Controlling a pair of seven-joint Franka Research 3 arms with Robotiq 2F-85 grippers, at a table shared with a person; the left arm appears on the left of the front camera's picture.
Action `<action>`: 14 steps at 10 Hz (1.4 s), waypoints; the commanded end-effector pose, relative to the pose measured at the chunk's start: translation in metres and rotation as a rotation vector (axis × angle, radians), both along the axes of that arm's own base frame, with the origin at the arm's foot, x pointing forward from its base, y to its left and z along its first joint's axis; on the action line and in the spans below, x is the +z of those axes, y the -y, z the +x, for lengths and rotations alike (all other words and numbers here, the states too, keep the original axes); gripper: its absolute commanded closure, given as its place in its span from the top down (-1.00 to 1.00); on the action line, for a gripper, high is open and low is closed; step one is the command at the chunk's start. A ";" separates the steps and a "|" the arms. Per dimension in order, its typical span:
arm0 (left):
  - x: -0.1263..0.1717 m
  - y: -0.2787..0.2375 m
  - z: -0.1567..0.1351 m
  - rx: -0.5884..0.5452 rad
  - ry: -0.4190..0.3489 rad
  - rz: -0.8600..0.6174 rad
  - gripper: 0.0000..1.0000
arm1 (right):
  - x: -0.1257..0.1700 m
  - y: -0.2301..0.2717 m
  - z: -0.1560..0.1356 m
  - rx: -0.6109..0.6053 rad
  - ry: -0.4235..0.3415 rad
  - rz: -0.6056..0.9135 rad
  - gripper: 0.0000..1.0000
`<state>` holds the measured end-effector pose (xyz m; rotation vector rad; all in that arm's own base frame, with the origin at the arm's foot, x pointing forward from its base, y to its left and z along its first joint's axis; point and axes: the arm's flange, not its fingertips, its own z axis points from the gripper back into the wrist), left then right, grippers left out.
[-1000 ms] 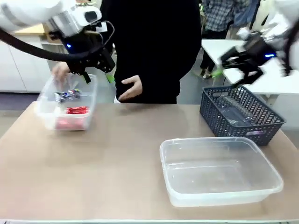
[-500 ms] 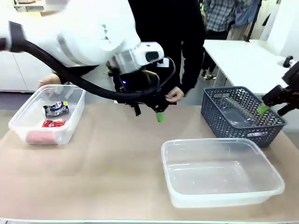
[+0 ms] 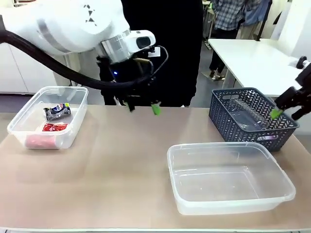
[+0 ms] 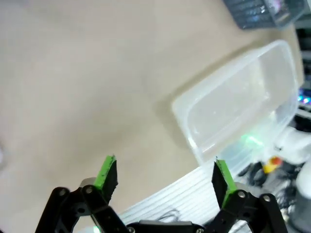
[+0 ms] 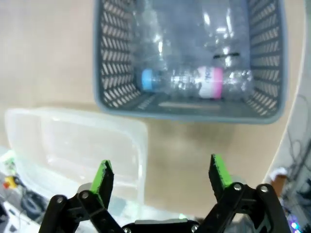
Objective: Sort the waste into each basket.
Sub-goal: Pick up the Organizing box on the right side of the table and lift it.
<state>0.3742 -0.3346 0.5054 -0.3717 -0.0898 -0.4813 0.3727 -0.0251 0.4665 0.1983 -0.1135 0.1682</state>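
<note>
A small clear tub (image 3: 74,130) at the left holds a silver-blue can (image 3: 57,111) and a red packet (image 3: 54,127). A larger clear tub (image 3: 176,154) sits empty at front right, also seen as the tub (image 4: 279,104) and the tub (image 5: 137,145) in the wrist views. Clear bottles (image 3: 245,116) lie in the dark grey basket; one bottle (image 5: 194,80) has a blue cap and pink label. My left gripper (image 3: 142,108) hangs open and empty over the table's middle back, gripper (image 4: 164,174). My right gripper (image 3: 286,112) is open beside the basket, above its near rim in its own view, gripper (image 5: 161,174).
The dark grey lattice basket (image 3: 228,127) stands at back right, its front wall (image 5: 189,110) close to the big tub. A person in black (image 3: 165,48) stands at the far edge. A white table (image 3: 248,56) is behind on the right.
My left arm swung from over the small tub to the table's middle, then eased back left. The right gripper dropped beside the basket. The person's hands withdrew; the small tub shifted left.
</note>
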 end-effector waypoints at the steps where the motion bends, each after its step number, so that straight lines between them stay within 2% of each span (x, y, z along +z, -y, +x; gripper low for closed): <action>1: -0.026 0.040 -0.003 0.280 -0.151 -0.086 1.00 | -0.034 -0.028 -0.025 0.149 -0.199 -0.220 1.00; 2: -0.040 0.054 -0.011 0.324 -0.187 -0.081 1.00 | -0.050 -0.037 -0.039 0.209 -0.244 -0.259 1.00; 3: -0.052 0.069 -0.021 0.296 -0.241 -0.049 1.00 | -0.064 -0.045 -0.047 0.229 -0.264 -0.256 1.00; 4: -0.063 0.083 -0.027 0.234 -0.252 -0.005 1.00 | -0.079 -0.053 -0.044 0.175 -0.261 -0.250 1.00; 5: -0.053 0.055 -0.015 0.285 -0.213 -0.023 1.00 | -0.064 -0.041 -0.040 0.182 -0.259 -0.220 1.00; 6: -0.053 0.055 -0.015 0.285 -0.213 -0.023 1.00 | -0.064 -0.041 -0.040 0.182 -0.259 -0.220 1.00; 7: -0.069 0.077 -0.028 0.273 -0.251 -0.006 1.00 | -0.075 -0.052 -0.042 0.207 -0.287 -0.231 1.00; 9: -0.088 0.089 -0.027 0.286 -0.229 0.058 1.00 | -0.085 -0.065 -0.039 0.221 -0.370 -0.199 1.00; 10: -0.099 0.098 -0.030 0.291 -0.205 0.104 1.00 | -0.092 -0.065 -0.038 0.151 -0.374 -0.219 1.00; 12: -0.117 0.115 -0.036 0.238 -0.206 0.198 1.00 | -0.099 -0.063 -0.042 0.105 -0.368 -0.193 1.00; 13: -0.124 0.120 -0.039 0.239 -0.181 0.236 1.00 | -0.103 -0.062 -0.044 0.072 -0.353 -0.177 1.00; 14: -0.129 0.122 -0.040 0.249 -0.162 0.276 1.00 | -0.106 -0.062 -0.046 0.051 -0.321 -0.151 0.38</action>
